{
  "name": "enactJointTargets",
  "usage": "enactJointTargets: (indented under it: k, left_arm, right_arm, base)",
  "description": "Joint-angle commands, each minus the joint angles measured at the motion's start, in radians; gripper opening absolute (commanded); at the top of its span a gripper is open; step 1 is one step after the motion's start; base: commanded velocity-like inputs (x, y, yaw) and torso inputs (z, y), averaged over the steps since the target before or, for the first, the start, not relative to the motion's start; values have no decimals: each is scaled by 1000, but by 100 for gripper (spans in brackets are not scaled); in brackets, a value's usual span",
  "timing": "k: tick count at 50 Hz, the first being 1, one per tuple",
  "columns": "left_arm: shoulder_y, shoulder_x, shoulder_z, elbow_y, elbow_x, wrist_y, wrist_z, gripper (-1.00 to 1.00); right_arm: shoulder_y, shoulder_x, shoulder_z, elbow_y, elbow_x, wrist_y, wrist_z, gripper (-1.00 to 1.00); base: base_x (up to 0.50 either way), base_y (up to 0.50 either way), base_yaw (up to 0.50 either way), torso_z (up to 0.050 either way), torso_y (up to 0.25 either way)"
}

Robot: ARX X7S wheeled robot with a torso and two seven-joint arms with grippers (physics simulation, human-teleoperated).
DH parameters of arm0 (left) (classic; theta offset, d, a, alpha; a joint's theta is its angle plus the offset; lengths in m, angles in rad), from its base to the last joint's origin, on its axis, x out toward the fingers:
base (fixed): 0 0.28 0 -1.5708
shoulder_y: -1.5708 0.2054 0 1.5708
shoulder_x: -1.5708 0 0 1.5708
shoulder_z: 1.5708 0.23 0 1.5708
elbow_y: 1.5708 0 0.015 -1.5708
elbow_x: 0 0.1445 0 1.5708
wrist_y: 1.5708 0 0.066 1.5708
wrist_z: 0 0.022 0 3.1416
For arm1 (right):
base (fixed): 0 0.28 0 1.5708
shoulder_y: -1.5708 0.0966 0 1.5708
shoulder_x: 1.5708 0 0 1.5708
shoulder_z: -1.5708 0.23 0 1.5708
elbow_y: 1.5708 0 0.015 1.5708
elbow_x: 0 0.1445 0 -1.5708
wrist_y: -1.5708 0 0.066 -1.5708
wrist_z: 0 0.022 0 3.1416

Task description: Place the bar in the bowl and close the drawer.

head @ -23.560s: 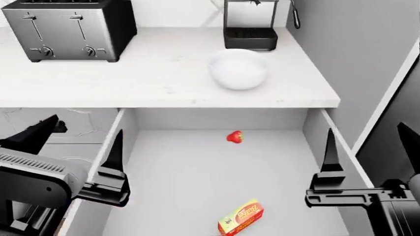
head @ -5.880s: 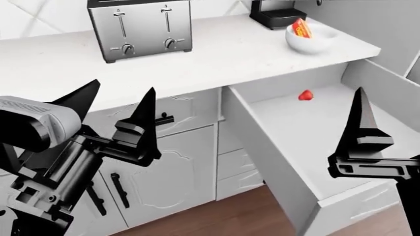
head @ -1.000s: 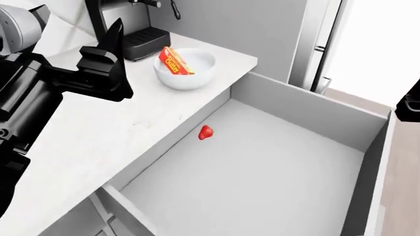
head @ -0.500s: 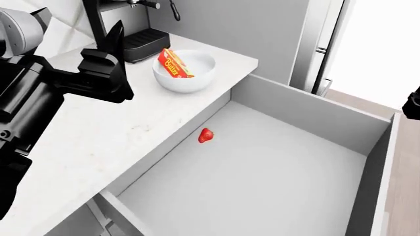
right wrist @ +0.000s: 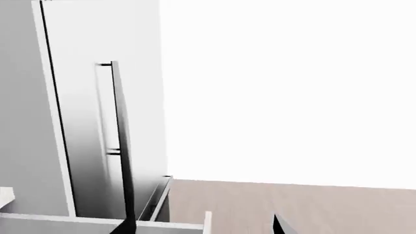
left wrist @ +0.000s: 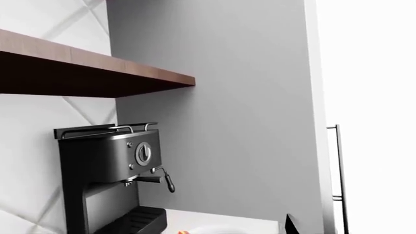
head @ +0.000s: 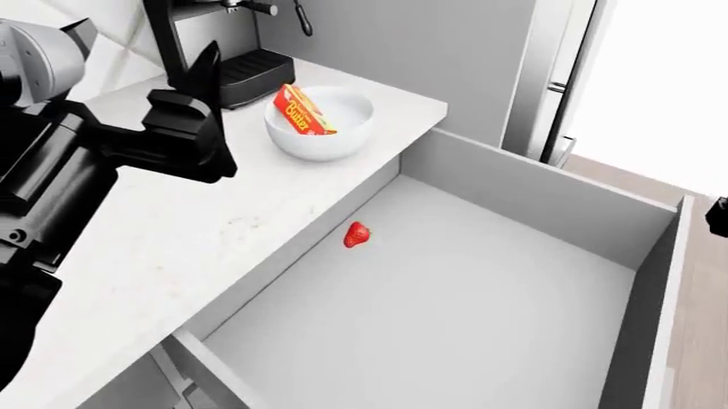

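The red-orange bar (head: 302,109) leans upright inside the white bowl (head: 332,136) on the counter; a sliver of each shows in the left wrist view, the bar (left wrist: 181,232) and the bowl (left wrist: 224,229). The drawer (head: 534,200) is pulled far out, its pale inside showing. My left gripper (head: 142,53) hovers over the counter left of the bowl, open and holding nothing. Of my right gripper (head: 719,217) only a black bit shows past the drawer's front panel; in the right wrist view its fingertips (right wrist: 279,225) stand wide apart, with nothing between them.
A small red strawberry (head: 357,234) lies in the drawer near the counter side. A black coffee machine (head: 216,43) stands behind the bowl. A tall grey fridge with a bar handle (right wrist: 120,136) rises beyond the drawer. Wooden floor (right wrist: 293,204) lies to the right.
My left gripper has drifted slightly right and down. The right gripper's visible part has sunk lower at the view's edge. Bar, bowl and drawer are unchanged.
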Motion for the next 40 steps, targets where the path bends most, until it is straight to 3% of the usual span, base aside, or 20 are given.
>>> enactJointTargets:
  k: [1, 23, 27, 40]
  left_arm:
    - [5, 10, -1, -4, 0, -2, -2, 100]
    - [18, 21, -4, -9, -1, -2, -2, 100]
    - [40, 26, 5, -13, 14, 10, 1, 100]
    - [53, 31, 6, -14, 19, 14, 0, 100]
  right_arm:
    - [-140, 0, -132, 145, -30, -225, -44, 100]
    - [-323, 0, -309, 368, 67, -514, -141, 100]
    - [-400, 0, -385, 428, 147, -645, -180, 100]
    - [-457, -19, -440, 466, 222, -726, -232, 100]
  base:
    - [0, 0, 0, 0, 0]
    - [0, 0, 0, 0, 0]
    - [0, 0, 0, 0, 0]
    - [0, 0, 0, 0, 0]
